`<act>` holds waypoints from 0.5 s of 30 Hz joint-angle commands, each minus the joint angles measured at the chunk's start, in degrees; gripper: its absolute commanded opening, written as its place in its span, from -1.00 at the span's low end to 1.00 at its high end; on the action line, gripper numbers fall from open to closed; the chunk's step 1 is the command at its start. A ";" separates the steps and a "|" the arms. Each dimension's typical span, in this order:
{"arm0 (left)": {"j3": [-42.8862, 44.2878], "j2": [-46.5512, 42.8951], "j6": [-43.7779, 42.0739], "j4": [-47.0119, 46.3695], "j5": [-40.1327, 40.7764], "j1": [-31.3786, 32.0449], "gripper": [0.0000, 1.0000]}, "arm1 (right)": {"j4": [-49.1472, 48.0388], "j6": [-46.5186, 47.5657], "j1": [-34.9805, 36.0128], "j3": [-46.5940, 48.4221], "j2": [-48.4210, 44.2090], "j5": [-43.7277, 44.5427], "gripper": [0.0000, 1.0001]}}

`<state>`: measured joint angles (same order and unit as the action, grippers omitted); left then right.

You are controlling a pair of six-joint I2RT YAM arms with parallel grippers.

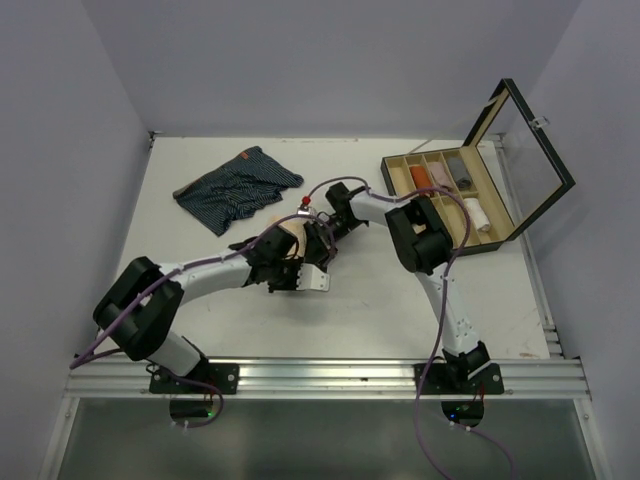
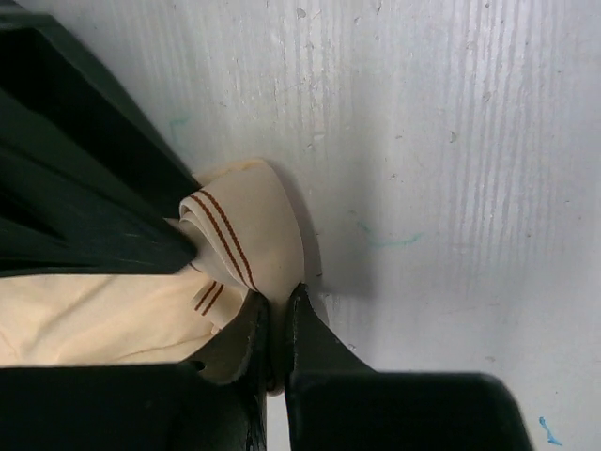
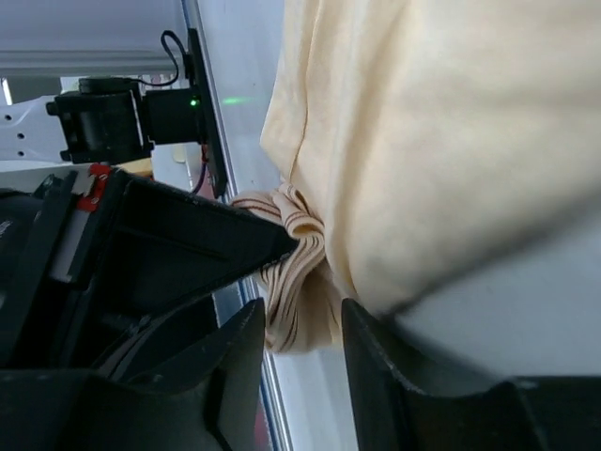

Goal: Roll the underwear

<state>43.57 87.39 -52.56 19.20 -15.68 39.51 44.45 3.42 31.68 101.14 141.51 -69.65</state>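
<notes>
1. The left gripper [image 2: 279, 299] is clenched on the folded edge of the beige underwear [image 2: 268, 235], which is bunched at the middle of the desk [image 1: 380, 300].
2. The right gripper [image 3: 299, 315] is released, its jaws parted around the garment's striped band.
3. The navy underwear [image 1: 238, 188] lies spread out at the far left.

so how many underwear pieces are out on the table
2. the navy striped one lies spread at the far left of the table; the beige one is bunched mid-table, pinched by the left gripper. more may be hidden in the wooden box.
</notes>
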 commanded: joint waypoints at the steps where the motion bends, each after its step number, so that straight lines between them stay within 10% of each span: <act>1: -0.95 4.97 2.11 15.49 -9.62 -0.22 -1.00 | 2.20 3.95 -5.66 4.31 -4.92 10.58 -0.11; 15: 29.62 36.16 -4.48 47.03 -27.29 -14.98 -0.95 | 0.66 23.64 -11.56 -12.44 -32.59 15.42 -0.09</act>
<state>71.83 112.22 -53.69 51.59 -42.76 26.55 48.07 19.88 18.13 93.03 117.43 -54.89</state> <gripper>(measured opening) 0.048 0.458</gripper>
